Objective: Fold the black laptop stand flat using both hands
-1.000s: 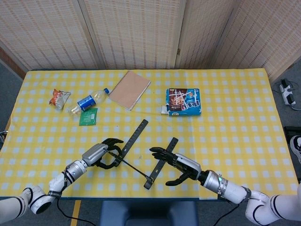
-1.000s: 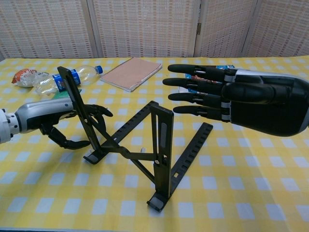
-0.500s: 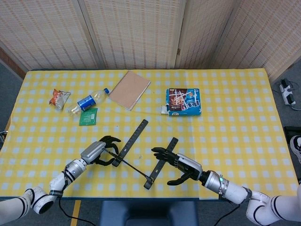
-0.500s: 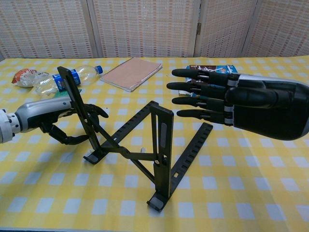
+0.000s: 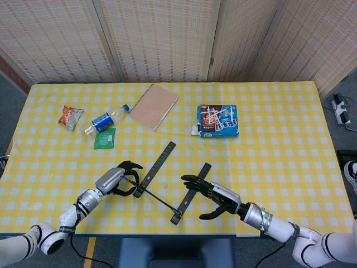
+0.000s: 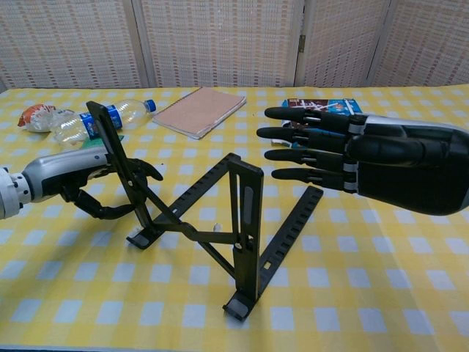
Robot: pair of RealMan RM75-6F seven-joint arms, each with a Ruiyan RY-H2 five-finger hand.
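Stand open, both hands beside it

I am curling my left hand (image 6: 80,183) fingers narrow around the left upright arm of the black laptop stand (image 6: 220,227); my right hand (image 6: 366,165) is spreading wide beside it, over checkered tablecloth (image 5: 290,162) near the front edge.

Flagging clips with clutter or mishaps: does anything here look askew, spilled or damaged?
Nothing spilled or broken. The water bottle lies on its side beside a snack packet. The black laptop stand is still propped open, between both hands.
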